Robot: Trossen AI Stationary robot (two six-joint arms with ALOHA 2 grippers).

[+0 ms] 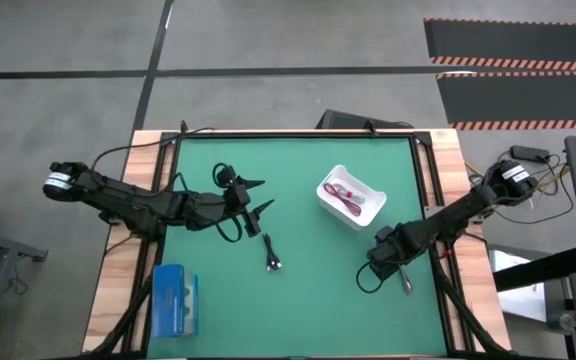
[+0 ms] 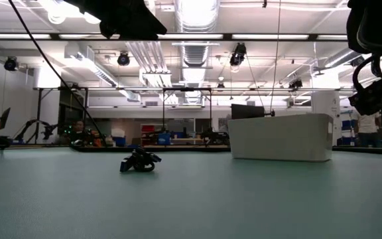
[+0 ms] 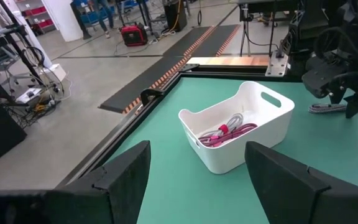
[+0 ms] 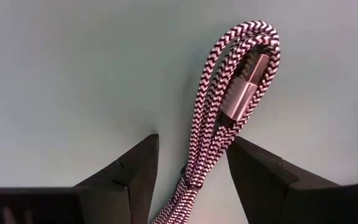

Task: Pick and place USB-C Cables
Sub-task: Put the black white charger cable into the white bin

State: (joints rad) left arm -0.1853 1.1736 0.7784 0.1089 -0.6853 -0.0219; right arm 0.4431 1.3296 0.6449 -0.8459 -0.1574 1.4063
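Observation:
My left gripper [image 1: 258, 196] hovers open over the green mat's left half, facing the white bin [image 1: 351, 197]. A magenta-red cable [image 3: 232, 133] and a white cable with a pink tie [image 3: 229, 121] lie in the bin. The black cable [image 1: 273, 258] rests on the mat below my left gripper and shows in the low view [image 2: 139, 161]. My right gripper [image 4: 192, 140] is open near the mat's right near part, its fingers standing on either side of the grey braided cable [image 4: 241, 74], which lies on the mat [image 1: 405, 283].
A flat blue box [image 1: 175, 300] lies at the mat's near left corner. The bin [image 2: 280, 136] stands right of centre toward the far edge. Wooden borders [image 1: 118, 290] run along both sides of the mat. Long black wires trail beside the left arm [image 1: 230, 228].

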